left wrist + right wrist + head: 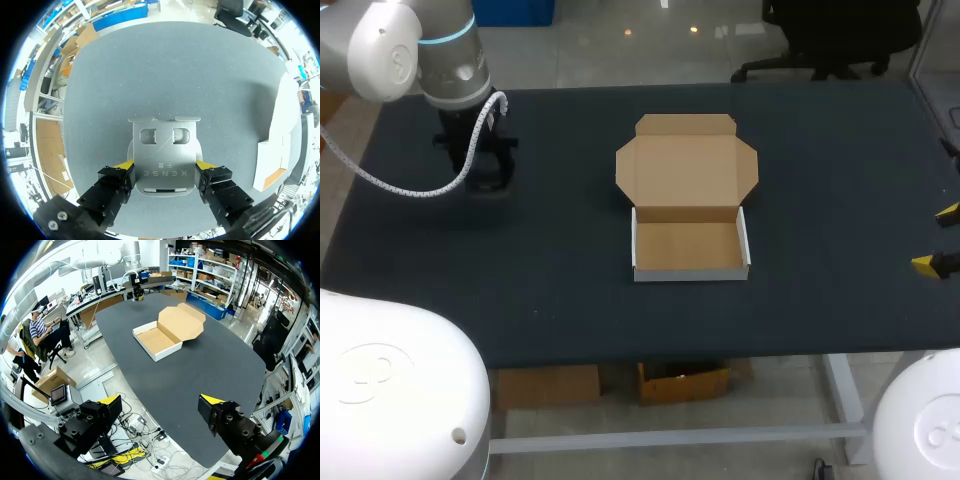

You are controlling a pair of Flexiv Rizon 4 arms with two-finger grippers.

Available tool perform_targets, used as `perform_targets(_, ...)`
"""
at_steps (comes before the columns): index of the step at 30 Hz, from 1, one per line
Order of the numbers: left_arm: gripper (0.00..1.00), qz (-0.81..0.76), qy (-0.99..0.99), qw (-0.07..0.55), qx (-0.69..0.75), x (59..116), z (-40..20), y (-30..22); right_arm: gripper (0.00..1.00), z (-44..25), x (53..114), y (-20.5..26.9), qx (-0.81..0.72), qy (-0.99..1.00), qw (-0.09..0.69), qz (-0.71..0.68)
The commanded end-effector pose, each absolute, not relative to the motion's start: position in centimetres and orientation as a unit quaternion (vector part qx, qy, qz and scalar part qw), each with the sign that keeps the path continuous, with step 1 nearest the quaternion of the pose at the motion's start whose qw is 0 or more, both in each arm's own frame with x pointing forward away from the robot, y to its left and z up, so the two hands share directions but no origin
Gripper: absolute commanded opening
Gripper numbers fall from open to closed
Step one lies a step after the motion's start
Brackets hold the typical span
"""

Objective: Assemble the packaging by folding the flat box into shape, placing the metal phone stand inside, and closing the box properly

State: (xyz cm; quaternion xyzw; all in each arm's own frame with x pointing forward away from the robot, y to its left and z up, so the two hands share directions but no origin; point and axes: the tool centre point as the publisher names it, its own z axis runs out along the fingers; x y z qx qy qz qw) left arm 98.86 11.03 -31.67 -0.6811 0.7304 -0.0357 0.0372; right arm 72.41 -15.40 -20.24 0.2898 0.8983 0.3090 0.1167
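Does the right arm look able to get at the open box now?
Probably yes. The right gripper is open at the right edge of the table; only bare tabletop lies between it and the box, and the left arm stands far off at the left.

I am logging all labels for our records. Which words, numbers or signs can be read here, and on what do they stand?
Metal phone stand: one short engraved line, seen upside down, too unclear to read.
Box: no print visible.
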Motion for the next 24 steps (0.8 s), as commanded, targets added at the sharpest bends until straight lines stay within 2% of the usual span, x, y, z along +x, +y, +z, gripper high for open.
perform_targets(1, 0.00, -0.037, 0.733, 0.042, -0.677, 98.0, -31.3, 10.3, 1.00, -20.0, 71.6, -15.4, 0.288, 0.898, 0.123, 0.310)
perform_targets(24, 0.00, -0.034, 0.752, 0.051, -0.656, 96.2, -31.2, 6.2, 1.00, -20.9, 73.5, -14.7, 0.240, 0.906, 0.105, 0.332)
